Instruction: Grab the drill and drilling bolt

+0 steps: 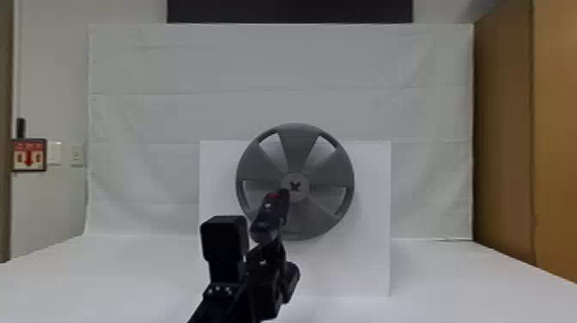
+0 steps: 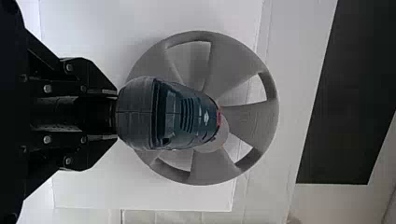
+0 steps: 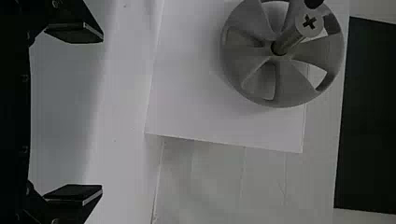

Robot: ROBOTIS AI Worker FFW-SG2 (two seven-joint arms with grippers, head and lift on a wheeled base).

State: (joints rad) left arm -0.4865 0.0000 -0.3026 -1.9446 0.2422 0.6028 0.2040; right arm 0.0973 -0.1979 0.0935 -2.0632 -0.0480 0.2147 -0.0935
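A creased pale cloth (image 1: 279, 64) hangs behind a white counter (image 1: 107, 275), below a black panel (image 1: 287, 10). On the left wall (image 1: 51, 86), a red-and-white arrow sign (image 1: 28, 155) sits beside wall plates (image 1: 54, 153); tall brown panels (image 1: 504, 129) stand at right.

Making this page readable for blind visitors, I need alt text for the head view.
The robot's left gripper holds a dark drill, its nose near the cross-slotted bolt at a grey wheel's centre; whether they touch is unclear. The wheel stands upright against a white panel, with a pale sheet behind.
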